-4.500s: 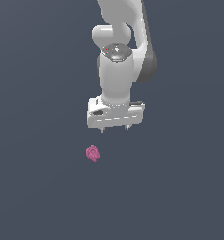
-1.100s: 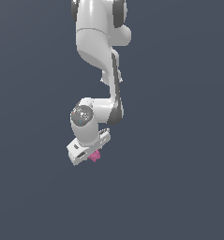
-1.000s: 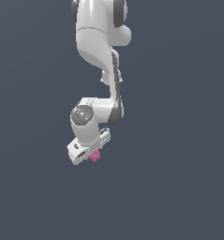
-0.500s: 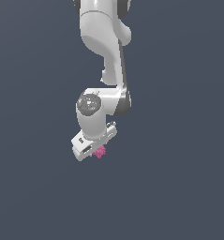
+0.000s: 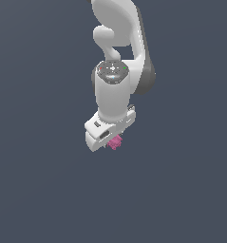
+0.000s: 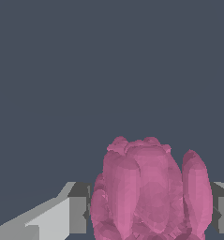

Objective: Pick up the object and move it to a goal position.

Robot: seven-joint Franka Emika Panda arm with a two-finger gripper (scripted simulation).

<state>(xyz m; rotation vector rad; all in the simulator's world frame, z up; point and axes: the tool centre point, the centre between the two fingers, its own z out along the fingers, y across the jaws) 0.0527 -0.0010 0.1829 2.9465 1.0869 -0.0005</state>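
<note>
Blob held in the pincer, under the arm

The small pink lumpy blob [image 5: 115, 142] sits between the two fingers [image 6: 62, 216] of the white robot pincer [image 5: 107, 134], touching both. The pincer hangs below the big white arm [image 5: 117, 57]. In the exterior view, the blob pokes out at the pincer's lower right.

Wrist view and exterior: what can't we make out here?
- Blob: its lower part is cut off by the wrist view's edge; in the exterior view the gripper hides a small part of it.
- Fingertips: hidden in the exterior view behind the gripper body.
- Goal position: no marker in either view.
- Arm base: hidden in the exterior view behind the nearer parts of the arm.
</note>
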